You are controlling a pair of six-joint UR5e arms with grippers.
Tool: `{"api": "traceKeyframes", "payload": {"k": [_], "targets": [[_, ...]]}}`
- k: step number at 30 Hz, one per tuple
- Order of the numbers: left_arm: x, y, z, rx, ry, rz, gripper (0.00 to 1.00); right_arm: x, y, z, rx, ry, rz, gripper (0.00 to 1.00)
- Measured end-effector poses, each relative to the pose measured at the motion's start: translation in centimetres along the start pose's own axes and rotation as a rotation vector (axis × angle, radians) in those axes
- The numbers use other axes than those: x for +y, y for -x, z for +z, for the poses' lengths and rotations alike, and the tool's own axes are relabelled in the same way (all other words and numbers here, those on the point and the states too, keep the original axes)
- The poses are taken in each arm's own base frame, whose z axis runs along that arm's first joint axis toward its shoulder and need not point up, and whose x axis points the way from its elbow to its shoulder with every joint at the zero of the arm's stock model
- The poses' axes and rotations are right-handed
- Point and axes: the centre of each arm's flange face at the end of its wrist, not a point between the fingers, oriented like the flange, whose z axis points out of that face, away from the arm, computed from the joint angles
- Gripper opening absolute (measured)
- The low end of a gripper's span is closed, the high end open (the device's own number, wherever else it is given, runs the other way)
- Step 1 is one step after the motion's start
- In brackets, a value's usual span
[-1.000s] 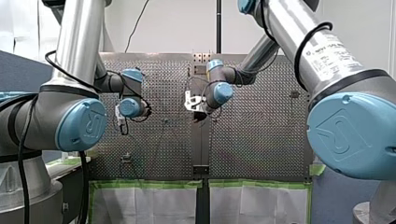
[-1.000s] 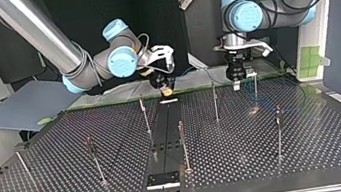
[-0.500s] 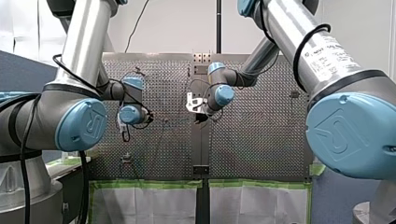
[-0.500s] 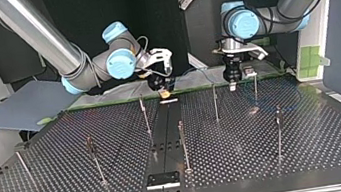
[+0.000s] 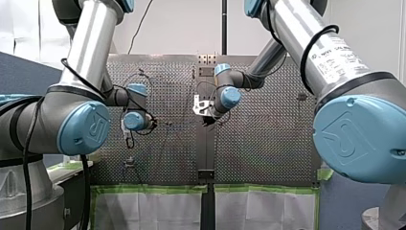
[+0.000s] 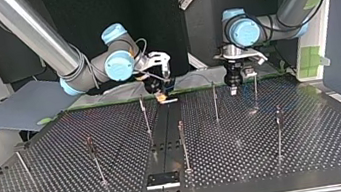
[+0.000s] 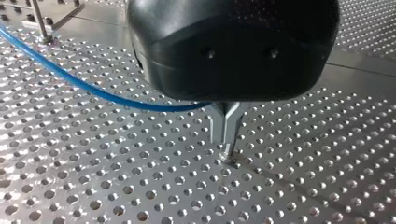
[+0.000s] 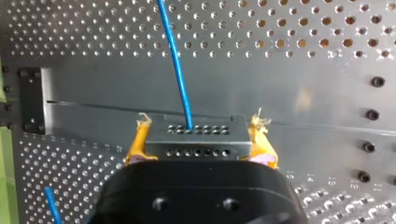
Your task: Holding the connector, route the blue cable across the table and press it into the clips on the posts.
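Note:
In the right wrist view my right gripper (image 8: 200,123) has its yellow pads (image 8: 140,140) shut on a grey metal connector (image 8: 196,142) with rows of small holes. The blue cable (image 8: 180,74) leaves the connector and runs ahead over the table. In the left wrist view my left gripper (image 7: 227,147) has its metal fingers shut, tips above the perforated table (image 7: 116,182). The blue cable (image 7: 93,91) meets the fingers near their root and does not come out the other side. In the top view my right gripper (image 6: 161,96) and my left gripper (image 6: 233,88) stand low at the far edge.
Several thin posts stand on the table in the top view, among them one (image 6: 144,112) by my right gripper and two (image 6: 214,101) (image 6: 256,89) either side of my left gripper. A smooth strip (image 6: 163,127) runs down the table's middle to a black plate (image 6: 162,179).
My left gripper has come down toward the table and shifted slightly toward the top view's left. My right gripper with the connector has sunk a little, also drifting toward that view's left.

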Motion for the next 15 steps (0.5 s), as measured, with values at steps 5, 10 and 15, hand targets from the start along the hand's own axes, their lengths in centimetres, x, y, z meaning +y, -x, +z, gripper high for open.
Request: {"api": "traceKeyframes", "payload": {"k": [5,10,15], "targets": [[0.5,0.0,0.4,-0.001,0.005,-0.014,0.0,0.2,-0.6,0.1,0.01,0.013,-0.002,0.0],[0.9,-1.1,1.1,0.019,-0.005,-0.025,0.0,0.3,-1.2,0.2,0.021,0.026,-0.005,0.0],[0.8,-1.8,2.0,0.02,-0.039,-0.05,0.0,0.4,-1.5,0.3,0.03,0.045,-0.008,0.0]]}}
